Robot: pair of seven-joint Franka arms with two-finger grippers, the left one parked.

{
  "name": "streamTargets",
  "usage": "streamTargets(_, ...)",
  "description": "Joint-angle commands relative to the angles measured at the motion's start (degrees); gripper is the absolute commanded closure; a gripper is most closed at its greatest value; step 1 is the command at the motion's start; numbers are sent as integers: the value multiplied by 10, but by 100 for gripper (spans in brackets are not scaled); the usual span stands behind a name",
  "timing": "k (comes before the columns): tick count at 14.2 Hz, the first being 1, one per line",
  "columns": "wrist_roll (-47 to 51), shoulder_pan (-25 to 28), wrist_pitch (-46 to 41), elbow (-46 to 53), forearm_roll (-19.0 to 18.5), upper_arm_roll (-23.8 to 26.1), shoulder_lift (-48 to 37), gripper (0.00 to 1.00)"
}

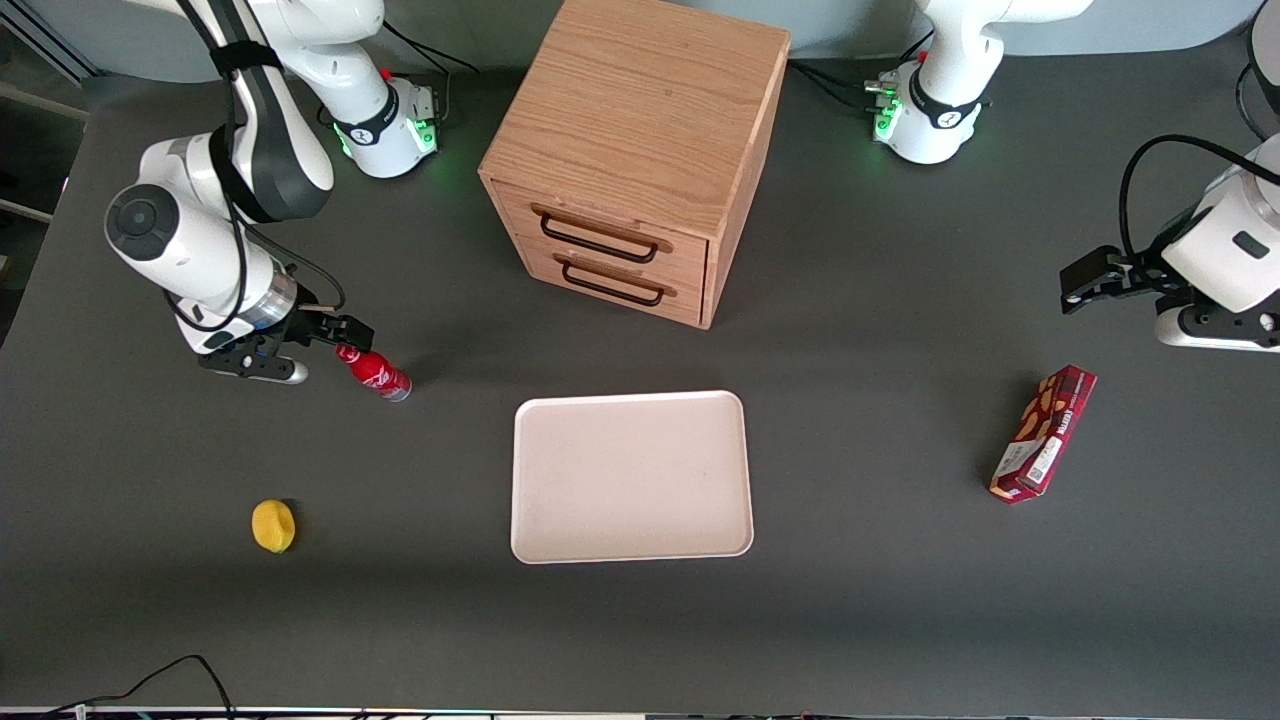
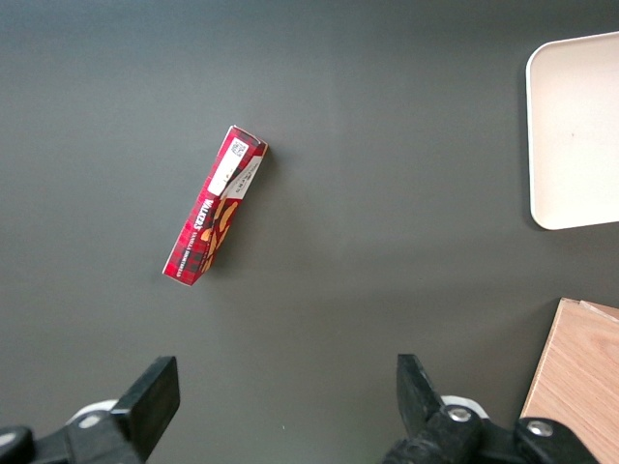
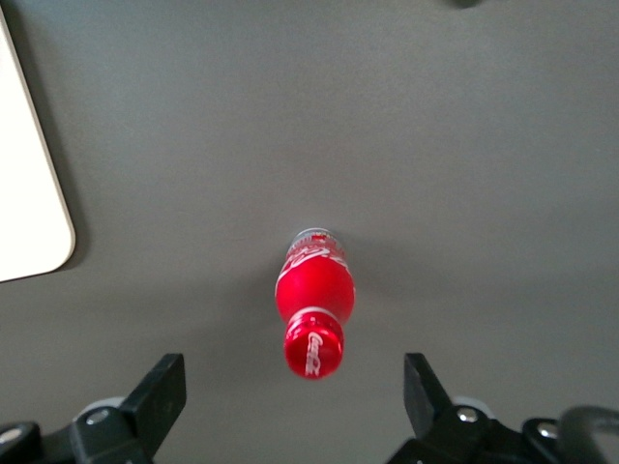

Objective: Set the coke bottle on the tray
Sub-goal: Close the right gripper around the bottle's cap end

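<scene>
Coke bottle stands upright on the dark bench, toward the working arm's end, well apart from the pale tray and a little farther from the front camera than it; the wooden drawer cabinet is farther again, and the tray lies in front of its two drawers. The step in hand is, I judge, the approach before the grasp; the bottle is not yet held. The gripper hangs just beside the bottle's cap, its fingers spread wide with nothing between them. The next move calls for lowering around the bottle, closing on its body, then carrying it to the tray. The right wrist view looks down on the red cap between the open fingers, which the front view does not show clearly; only the front view shows the yellow lemon nearer to the camera, and the left wrist view also shows the red snack box toward the parked arm's end.
</scene>
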Motion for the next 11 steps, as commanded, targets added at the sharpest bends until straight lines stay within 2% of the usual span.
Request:
streamTargets(1, -25, 0, 56, -25, -2, -2, 6, 12)
streamTargets(2, -25, 0, 76, -37, -2, -1, 7, 20)
streamTargets(3, -25, 0, 91, -48, -2, -1, 7, 33)
streamTargets(4, -25, 0, 94, -52, -2, -1, 7, 55)
streamTargets(5, -25, 1, 94, -53, -2, -1, 6, 82)
streamTargets(6, -25, 1, 91, -54, -2, 0, 6, 100)
streamTargets(9, -25, 6, 63, -43, -2, 0, 0, 100)
streamTargets(11, -28, 5, 1, 0, -2, 0, -11, 100)
